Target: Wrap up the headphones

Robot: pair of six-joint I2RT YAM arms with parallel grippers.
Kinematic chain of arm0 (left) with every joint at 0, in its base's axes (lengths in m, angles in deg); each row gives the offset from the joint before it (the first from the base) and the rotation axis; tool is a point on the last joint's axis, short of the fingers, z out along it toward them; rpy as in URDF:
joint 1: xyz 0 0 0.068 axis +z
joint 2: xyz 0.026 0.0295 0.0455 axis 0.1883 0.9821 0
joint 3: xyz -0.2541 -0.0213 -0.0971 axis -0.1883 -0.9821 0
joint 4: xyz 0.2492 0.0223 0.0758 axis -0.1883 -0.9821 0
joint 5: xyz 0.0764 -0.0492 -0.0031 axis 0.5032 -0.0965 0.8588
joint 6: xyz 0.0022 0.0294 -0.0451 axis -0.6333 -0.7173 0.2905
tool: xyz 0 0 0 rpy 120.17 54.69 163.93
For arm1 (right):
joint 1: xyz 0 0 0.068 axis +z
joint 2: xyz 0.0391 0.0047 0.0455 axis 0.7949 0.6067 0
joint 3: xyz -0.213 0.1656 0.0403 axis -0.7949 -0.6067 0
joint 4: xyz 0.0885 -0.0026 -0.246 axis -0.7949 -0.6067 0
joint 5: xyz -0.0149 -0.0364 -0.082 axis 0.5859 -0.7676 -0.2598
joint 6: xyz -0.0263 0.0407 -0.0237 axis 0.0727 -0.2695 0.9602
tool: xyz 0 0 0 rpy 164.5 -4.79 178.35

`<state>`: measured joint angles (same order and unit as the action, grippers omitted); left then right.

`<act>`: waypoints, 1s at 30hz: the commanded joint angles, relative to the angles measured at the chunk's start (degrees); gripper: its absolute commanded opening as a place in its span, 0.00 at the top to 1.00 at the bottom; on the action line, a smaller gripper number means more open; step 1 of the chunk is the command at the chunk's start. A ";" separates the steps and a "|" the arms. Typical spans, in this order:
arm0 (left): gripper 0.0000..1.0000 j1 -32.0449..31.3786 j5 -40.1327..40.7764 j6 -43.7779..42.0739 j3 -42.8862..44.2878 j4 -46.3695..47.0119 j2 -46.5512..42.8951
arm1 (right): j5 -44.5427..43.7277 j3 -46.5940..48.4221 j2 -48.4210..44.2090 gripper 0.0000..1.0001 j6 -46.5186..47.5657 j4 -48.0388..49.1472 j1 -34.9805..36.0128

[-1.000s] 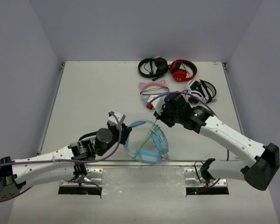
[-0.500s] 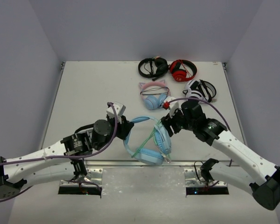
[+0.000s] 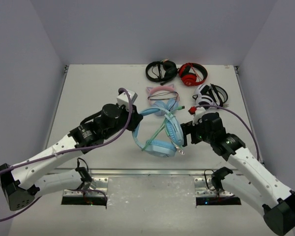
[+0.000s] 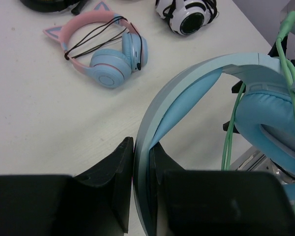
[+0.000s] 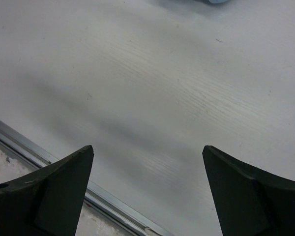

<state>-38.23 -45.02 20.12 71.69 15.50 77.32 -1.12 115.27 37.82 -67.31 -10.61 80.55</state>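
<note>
The large light blue headphones point(image 3: 163, 132) hang tilted in the middle of the table, with the pale green cable point(image 3: 160, 132) running across the cups. My left gripper point(image 3: 135, 124) is shut on the wide headband point(image 4: 187, 81); in the left wrist view the band is pinched between the two black fingers point(image 4: 115, 172). The cable point(image 4: 229, 132) hangs down beside the padded cup point(image 4: 265, 118). My right gripper point(image 3: 183, 139) stands just right of the cups, apart from them. In the right wrist view the right gripper point(image 5: 147, 153) is open over bare table, nothing between its fingers.
Pink-and-blue cat-ear headphones point(image 3: 162, 94) lie just behind the held pair. White-and-black headphones point(image 3: 211, 94) sit at the right, black ones point(image 3: 161, 70) and red ones point(image 3: 192, 73) at the back. The table's metal front rail point(image 5: 44, 158) runs below the right gripper.
The left gripper has carried the headphones up and away from the front edge, toward the back right. The right gripper has opened wide and drawn back to the right of the cups.
</note>
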 commanded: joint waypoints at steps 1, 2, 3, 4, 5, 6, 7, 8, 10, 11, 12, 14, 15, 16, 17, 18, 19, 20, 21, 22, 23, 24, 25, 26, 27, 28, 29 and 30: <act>1.00 0.39 -3.67 -1.97 4.86 6.58 0.58 | -3.00 2.15 -2.13 0.07 -4.66 -2.98 -0.48; 1.00 0.48 -3.67 -2.59 5.13 6.31 0.59 | -3.89 2.16 -2.14 0.07 -5.28 -4.39 -0.48; 1.00 0.48 -3.76 -3.20 5.30 6.13 1.29 | -4.68 3.29 -2.40 0.07 -5.98 -5.71 -0.65; 1.00 0.48 -3.67 -4.60 5.22 6.22 1.47 | -5.38 4.00 -2.49 0.07 -6.77 -7.46 -0.74; 1.00 0.48 -3.84 -5.48 4.96 6.48 1.64 | -9.13 4.97 -2.92 0.07 -8.17 -11.13 -0.66; 1.00 0.56 -4.45 -6.36 4.52 7.00 1.56 | -11.69 6.80 -4.49 0.07 -9.05 -12.91 -0.74; 1.00 0.56 -4.63 -7.68 4.08 7.88 1.38 | -14.68 7.87 -5.73 0.07 -9.93 -14.84 -0.66; 1.00 0.56 -5.24 -8.30 3.21 8.15 1.38 | -17.40 9.09 -6.96 0.07 -11.68 -18.60 -0.74; 1.00 0.56 -6.04 -10.23 2.23 8.33 1.73 | -24.79 14.01 -9.94 0.07 -13.71 -23.36 -0.74; 1.00 0.56 -6.91 -11.02 2.23 7.98 2.08 | -26.12 16.03 -10.66 0.07 -13.98 -24.61 -0.74; 1.00 0.56 -7.62 -11.72 2.23 7.71 3.48 | -27.35 20.14 -11.18 0.07 -13.81 -25.49 -0.74; 1.00 0.56 -10.15 -12.61 2.58 6.75 5.24 | -26.06 25.60 -11.45 0.09 -11.98 -26.20 -0.74; 1.00 0.56 -12.09 -12.78 2.67 6.83 7.16 | -24.13 27.20 -11.02 0.09 -10.92 -25.85 -0.66; 1.00 0.56 -13.67 -12.79 2.67 7.44 8.23 | -17.85 28.34 -10.41 0.10 -9.69 -25.24 -0.74; 1.00 0.56 -17.26 -12.79 2.76 7.79 10.33 | -13.78 30.88 -7.53 0.10 -7.24 -25.06 -0.74; 0.99 0.56 -18.77 -12.87 3.19 8.06 11.30 | -6.43 32.30 -5.24 0.10 -6.08 -25.58 -0.74; 1.00 0.56 -20.00 -12.35 3.54 8.58 12.45 | -2.79 33.53 -2.78 0.10 -4.94 -26.37 -0.74; 1.00 0.56 -22.19 -12.00 3.98 8.76 14.37 | 0.38 35.02 2.12 0.09 -2.76 -27.68 -0.74; 1.00 0.56 -23.17 -11.65 4.60 9.20 15.17 | 1.89 35.12 3.82 0.06 -2.21 -27.78 -0.74; 1.00 0.56 -23.79 -10.86 4.78 9.99 15.88 | 2.43 34.51 5.32 0.06 -1.51 -27.09 -0.66; 1.00 0.56 -24.23 -10.59 4.87 10.43 17.02 | 2.87 33.72 6.81 0.07 -1.24 -26.04 -0.65; 0.99 0.48 -24.50 -10.42 4.78 10.87 17.46 | 3.22 33.19 7.44 0.07 -1.07 -25.68 -0.65; 1.00 0.48 -24.76 -9.98 4.60 11.83 17.90 | 3.57 32.93 8.14 0.07 -1.06 -25.41 -0.65; 1.00 0.48 -25.81 -9.89 4.43 12.28 18.34 | 5.58 31.62 8.75 0.10 -0.45 -24.63 -0.65; 0.99 0.48 -26.34 -9.71 4.34 12.80 19.04 | 6.29 30.56 9.54 0.11 -0.27 -24.18 -0.57; 1.00 0.39 -27.04 -9.36 4.08 14.11 19.31 | 6.91 29.51 9.64 0.12 -0.10 -23.40 -0.57; 1.00 0.30 -28.70 -9.18 3.81 14.91 19.92 | 8.65 26.97 9.73 0.13 0.69 -21.56 -0.48; 0.99 -0.05 -29.41 -9.01 3.72 15.44 20.19 | 9.11 25.82 9.81 0.13 1.04 -20.76 -0.48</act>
<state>-37.88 -67.67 7.69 73.24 21.42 97.82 2.56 143.08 49.21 -69.21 -34.85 79.89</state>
